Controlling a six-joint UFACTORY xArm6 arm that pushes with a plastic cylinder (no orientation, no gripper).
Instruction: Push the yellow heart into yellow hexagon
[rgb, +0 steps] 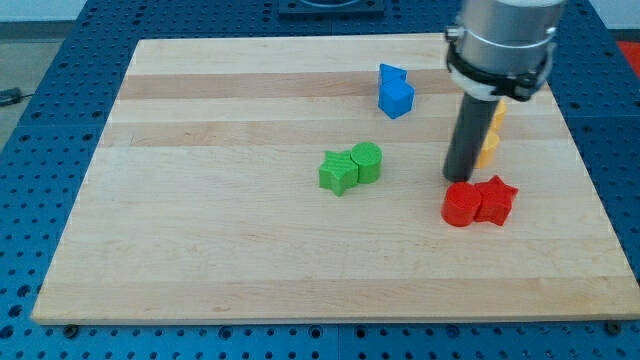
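Note:
Two yellow blocks show only as slivers behind the rod at the view's right: an upper one (497, 114) and a lower one (488, 147), close together. Their shapes cannot be made out, so I cannot tell which is the heart and which the hexagon. My tip (459, 179) is just left of the lower yellow block and just behind the red cylinder (460, 205). The rod and its grey housing (500, 45) hide most of both yellow blocks.
A red star (496, 199) touches the red cylinder's right side. A green star (338, 171) and a green cylinder (366, 160) sit together mid-board. Two blue blocks (395, 91) are stacked close near the view's top. The wooden board (200, 200) lies on a blue perforated table.

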